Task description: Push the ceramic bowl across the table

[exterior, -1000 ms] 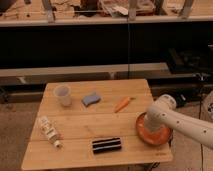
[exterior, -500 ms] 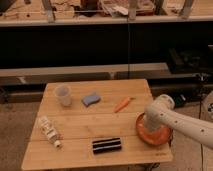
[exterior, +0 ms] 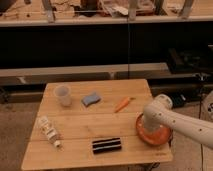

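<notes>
Six things lie on the slatted wooden worktop: nearest, a black striped block sits by the near edge with a small bottle lying on its side to the left, and the orange-red ceramic bowl rests at the near right corner. Over the bowl's left part hangs the white arm, its hand slightly open and down at the bowl. Farther back lie an orange carrot, a blue sponge and, far left, a translucent cup.
</notes>
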